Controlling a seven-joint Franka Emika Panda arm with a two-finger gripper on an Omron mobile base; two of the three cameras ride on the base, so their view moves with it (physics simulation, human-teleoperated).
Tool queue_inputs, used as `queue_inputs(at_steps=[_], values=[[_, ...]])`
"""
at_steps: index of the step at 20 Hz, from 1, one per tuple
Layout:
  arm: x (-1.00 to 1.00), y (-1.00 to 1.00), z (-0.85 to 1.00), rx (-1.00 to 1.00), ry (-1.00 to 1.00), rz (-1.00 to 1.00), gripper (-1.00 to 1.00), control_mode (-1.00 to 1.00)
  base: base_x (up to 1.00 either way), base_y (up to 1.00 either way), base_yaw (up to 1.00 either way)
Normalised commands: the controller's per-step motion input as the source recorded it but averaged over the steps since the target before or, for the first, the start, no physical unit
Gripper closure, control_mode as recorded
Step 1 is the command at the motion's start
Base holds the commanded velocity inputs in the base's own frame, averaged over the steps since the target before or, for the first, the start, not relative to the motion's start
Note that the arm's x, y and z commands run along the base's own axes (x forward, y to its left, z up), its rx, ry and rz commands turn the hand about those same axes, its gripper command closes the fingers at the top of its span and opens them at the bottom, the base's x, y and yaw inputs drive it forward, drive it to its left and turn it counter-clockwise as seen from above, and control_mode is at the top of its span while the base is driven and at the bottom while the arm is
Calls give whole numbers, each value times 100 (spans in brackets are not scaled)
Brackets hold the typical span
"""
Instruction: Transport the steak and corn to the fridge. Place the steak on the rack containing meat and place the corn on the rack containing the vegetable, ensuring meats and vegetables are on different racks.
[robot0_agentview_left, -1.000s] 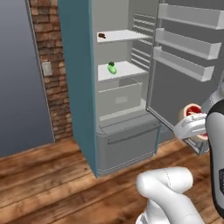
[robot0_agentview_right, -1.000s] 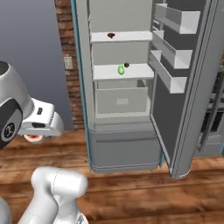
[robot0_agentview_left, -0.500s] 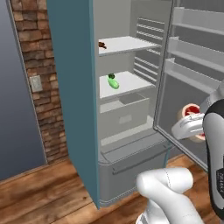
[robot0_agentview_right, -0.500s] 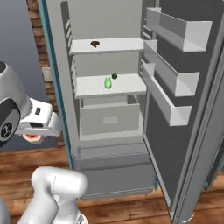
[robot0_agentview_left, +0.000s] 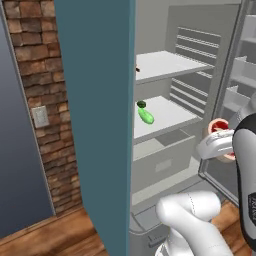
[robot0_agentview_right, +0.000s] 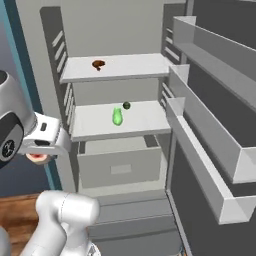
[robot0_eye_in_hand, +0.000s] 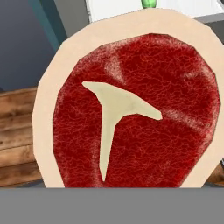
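Brick wall (robot0_agentview_left: 42, 70) with a pale switch plate (robot0_agentview_left: 40, 116), above wooden floor (robot0_agentview_left: 45, 235).

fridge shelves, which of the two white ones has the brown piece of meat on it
The higher shelf: the meat sits near its left end. The lower shelf holds the corn and a small dark green vegetable.

Lighting is flat and even in all my feeds, no clear source and no glare. Fridge (robot0_agentview_right: 120, 30) interior reads bright; I see only soft grey shading under the upper shelf (robot0_agentview_right: 130, 66) and below the lower one. Brick wall (robot0_agentview_left: 37, 75) is mid-toned, not dim. Both base views are soft, with blocky edges. Hand view is sharper: the steak (robot0_eye_in_hand: 135, 109) sits close to the lens and its grain is crisp. No edge distortion noticed.
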Motion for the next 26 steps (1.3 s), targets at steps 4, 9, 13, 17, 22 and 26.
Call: queue_inputs(at_steps=[4,9,13,17,22,26], values=[[0,0,0,0,0,0,100,100,100,-33,2],[0,0,0,0,0,0,100,100,97,-24,14],[0,0,0,0,0,0,100,100,100,-38,25],[3,-11,0,0,-1,0,100,-100,47,-26,10],[-3,-35,13,0,-21,-7,100,-100,0,0,0],[34,-10,33,1,-8,-7,100,-100,0,0,0]])
